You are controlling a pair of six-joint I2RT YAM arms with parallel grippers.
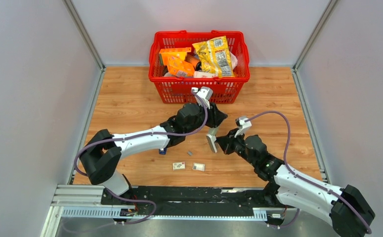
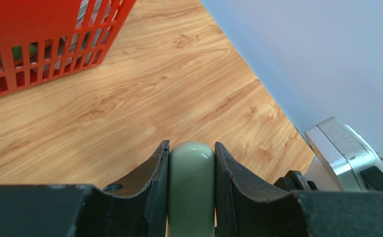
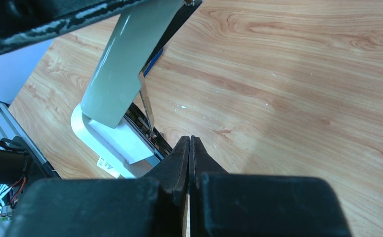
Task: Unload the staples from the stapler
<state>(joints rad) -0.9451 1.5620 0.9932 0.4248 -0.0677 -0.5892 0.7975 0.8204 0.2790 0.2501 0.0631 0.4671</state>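
L tool (image 2: 191, 150) clamps stapler (image 3: 122, 64), R tool (image 3: 190, 142) pinched shut at its open tray; contents unclear

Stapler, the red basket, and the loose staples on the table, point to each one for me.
stapler (image 3: 116, 64), right wrist view, on its pale green upper arm.
red basket (image 1: 175, 91), top view, on its front wall.
staples (image 1: 190, 153), top view, middle of the dark grey strip.
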